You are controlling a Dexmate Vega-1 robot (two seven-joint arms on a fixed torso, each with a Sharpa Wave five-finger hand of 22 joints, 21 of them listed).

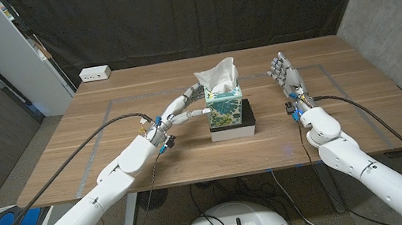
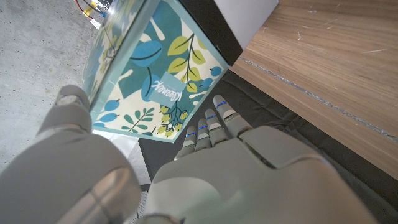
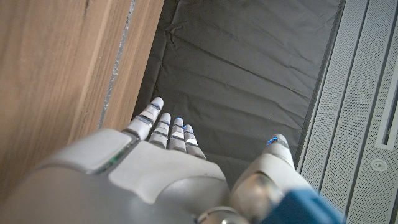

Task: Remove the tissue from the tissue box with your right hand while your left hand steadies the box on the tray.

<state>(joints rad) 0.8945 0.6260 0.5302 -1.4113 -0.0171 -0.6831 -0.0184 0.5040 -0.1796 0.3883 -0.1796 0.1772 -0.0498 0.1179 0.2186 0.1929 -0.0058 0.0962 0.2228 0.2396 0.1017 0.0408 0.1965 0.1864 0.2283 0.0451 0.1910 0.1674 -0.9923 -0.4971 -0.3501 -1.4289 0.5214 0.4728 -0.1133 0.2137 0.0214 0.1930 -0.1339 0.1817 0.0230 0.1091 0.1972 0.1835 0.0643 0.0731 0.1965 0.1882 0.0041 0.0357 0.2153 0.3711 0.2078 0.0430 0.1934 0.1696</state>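
Note:
A teal floral tissue box stands on a small black-and-white tray at the table's middle. A white tissue sticks up out of its top. My left hand clasps the box's left corner, thumb along the front face and fingers behind. In the left wrist view the box lies between the thumb and the fingers of that hand. My right hand hovers to the right of the box, apart from it, fingers straight. In the right wrist view that hand holds nothing.
A white socket block lies at the table's far left corner. Grey tape lines mark a rectangle on the wood. A black curtain hangs behind the table, with a white cabinet to the left and a concrete wall to the right.

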